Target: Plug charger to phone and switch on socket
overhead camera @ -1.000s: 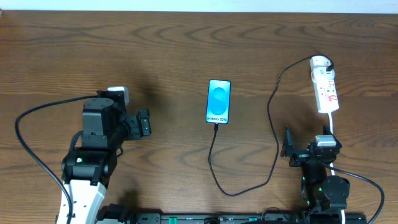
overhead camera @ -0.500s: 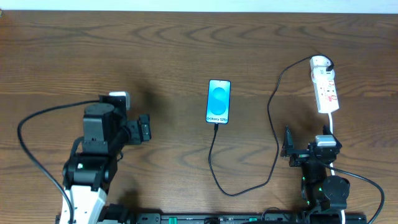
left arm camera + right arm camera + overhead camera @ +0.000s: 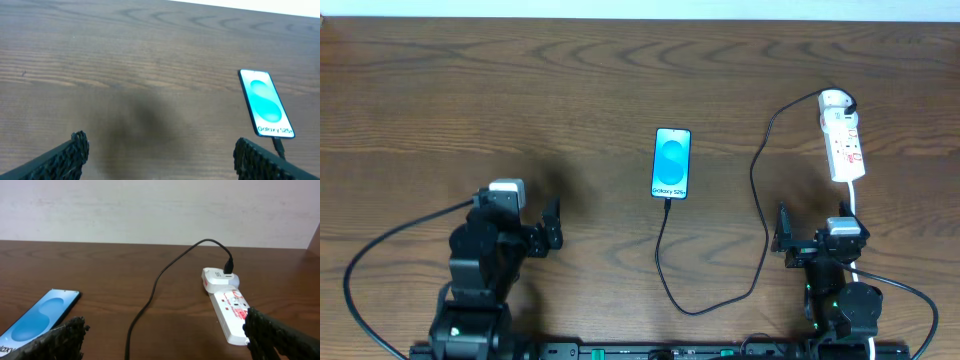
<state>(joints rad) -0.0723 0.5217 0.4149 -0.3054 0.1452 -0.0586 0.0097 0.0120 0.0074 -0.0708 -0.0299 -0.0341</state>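
The phone (image 3: 671,163) lies screen up at mid-table, lit cyan; it also shows in the left wrist view (image 3: 265,102) and the right wrist view (image 3: 42,320). The black charger cable (image 3: 753,175) loops from the phone's bottom edge, where its connector tip (image 3: 277,144) sits, round to the far end of the white socket strip (image 3: 843,140). Its plug stands in a white adapter (image 3: 217,277) on the socket (image 3: 227,305). My left gripper (image 3: 552,222) is open, left of the phone and nearer the front. My right gripper (image 3: 781,235) is open, just in front of the socket.
The socket's white cord (image 3: 850,195) runs from the strip's near end back under my right arm. Each arm trails a black cable near the front edge. A pale wall stands behind the table's far edge (image 3: 150,242).
My left arm has drawn back toward the table's front edge, its gripper still open. The right arm, phone, charger and socket have not moved.
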